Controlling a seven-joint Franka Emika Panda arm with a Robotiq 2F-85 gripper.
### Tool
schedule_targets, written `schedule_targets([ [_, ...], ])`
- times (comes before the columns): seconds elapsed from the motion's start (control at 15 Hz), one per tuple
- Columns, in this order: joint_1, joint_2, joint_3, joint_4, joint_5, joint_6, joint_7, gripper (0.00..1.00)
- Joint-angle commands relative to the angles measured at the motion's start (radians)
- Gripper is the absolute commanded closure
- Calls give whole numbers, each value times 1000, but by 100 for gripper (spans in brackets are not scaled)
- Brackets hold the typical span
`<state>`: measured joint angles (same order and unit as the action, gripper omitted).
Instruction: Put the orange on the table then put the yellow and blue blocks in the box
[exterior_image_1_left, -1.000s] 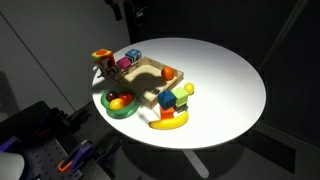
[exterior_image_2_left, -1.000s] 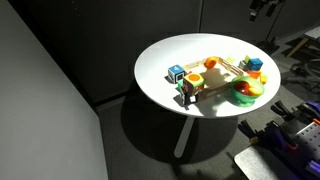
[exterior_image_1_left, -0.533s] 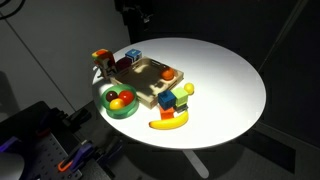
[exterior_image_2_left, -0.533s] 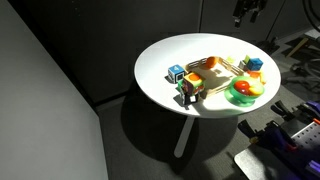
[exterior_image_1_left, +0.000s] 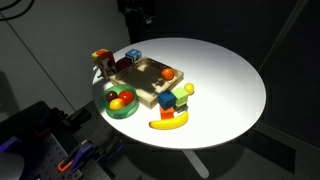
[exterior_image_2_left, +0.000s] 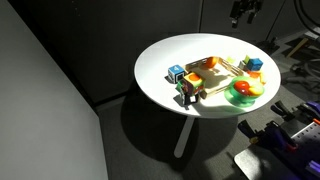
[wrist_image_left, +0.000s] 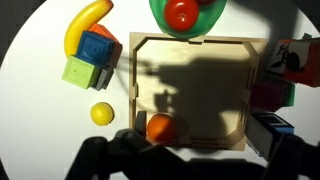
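The orange (wrist_image_left: 160, 127) lies inside the light wooden box (wrist_image_left: 190, 45), in the corner nearest the wrist camera; it also shows in an exterior view (exterior_image_1_left: 168, 73). The yellow ball (wrist_image_left: 101, 113) sits on the white table (exterior_image_1_left: 225, 85) just outside the box. The blue block (wrist_image_left: 97, 47) lies beside it, touching a green block. My gripper (exterior_image_1_left: 140, 14) hangs high above the table's far edge, apart from everything. In the wrist view its dark fingers (wrist_image_left: 190, 165) are spread wide with nothing between them.
A green bowl (exterior_image_1_left: 120, 103) holding red and orange pieces stands by one side of the box. A yellow banana (exterior_image_1_left: 170, 122) lies near the blocks. A cluster of coloured toys (exterior_image_1_left: 105, 60) stands at the box's other side. The table's edge is close to the bowl.
My gripper has come further into view above the far edge of the table. The objects on the table have not moved.
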<state>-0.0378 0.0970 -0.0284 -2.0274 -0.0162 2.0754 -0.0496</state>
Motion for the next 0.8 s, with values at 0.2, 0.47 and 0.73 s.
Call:
schedule_targets([
  [0.2, 1, 55, -2, 56, 4, -33, 18, 0],
  [0.47, -2, 149, -2, 130, 5, -57, 6, 0],
  [0.73, -6, 260, 0, 213, 9, -55, -7, 0],
])
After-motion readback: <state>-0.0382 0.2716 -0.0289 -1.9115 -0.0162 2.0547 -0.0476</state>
